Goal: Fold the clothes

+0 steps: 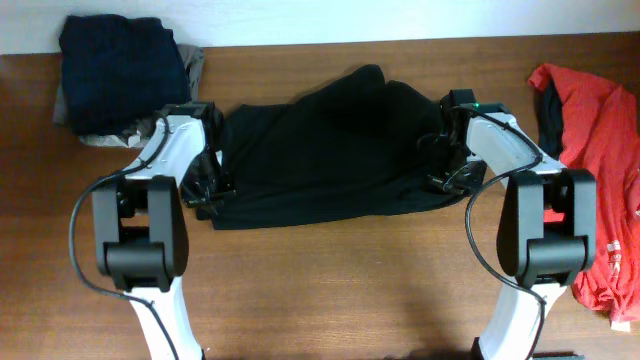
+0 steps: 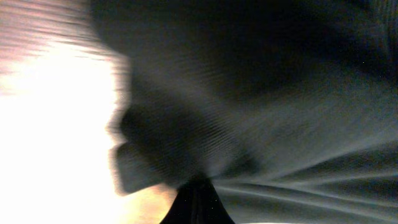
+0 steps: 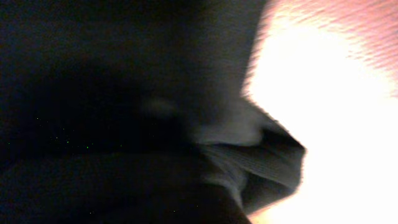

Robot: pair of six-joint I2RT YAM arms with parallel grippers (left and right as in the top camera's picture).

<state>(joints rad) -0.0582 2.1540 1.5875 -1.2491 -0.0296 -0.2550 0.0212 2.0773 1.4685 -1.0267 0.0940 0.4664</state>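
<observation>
Brown wooden table carries a black garment spread across its middle. The left gripper pinches the garment's left edge, creases fanning from its tips. The right gripper sits at the right edge, where darkness hides its grip. A navy garment lies far left, a red garment right.

You're at a robot test bench, probably a lab or plain workroom, though the overhead view shows little of the room. There's a bare wooden table against a white wall, and a left arm and right arm with a loose cable. Clothes are laid out like props: black garment, navy pile, red one.
</observation>
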